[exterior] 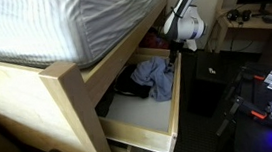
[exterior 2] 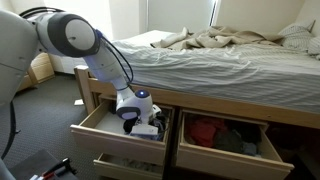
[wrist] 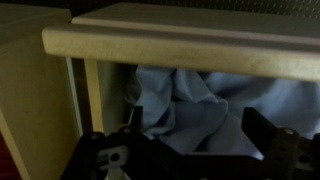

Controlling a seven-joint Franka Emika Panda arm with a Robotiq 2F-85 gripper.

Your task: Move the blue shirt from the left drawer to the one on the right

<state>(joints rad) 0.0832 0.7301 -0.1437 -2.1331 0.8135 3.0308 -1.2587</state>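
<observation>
Now, under the bed [exterior 2: 200,60] both upper drawers and a lower one are pulled out. The left drawer [exterior 2: 90,125] holds the blue shirt [exterior: 154,76], and the right drawer [exterior 2: 225,158] holds red cloth [exterior 2: 205,132]. The shirt is a pale, crumpled heap with no clear long axis. It lies straight ahead of my gripper [wrist: 192,114], whose jaws are spread wide on either side of it and grip nothing.
</observation>
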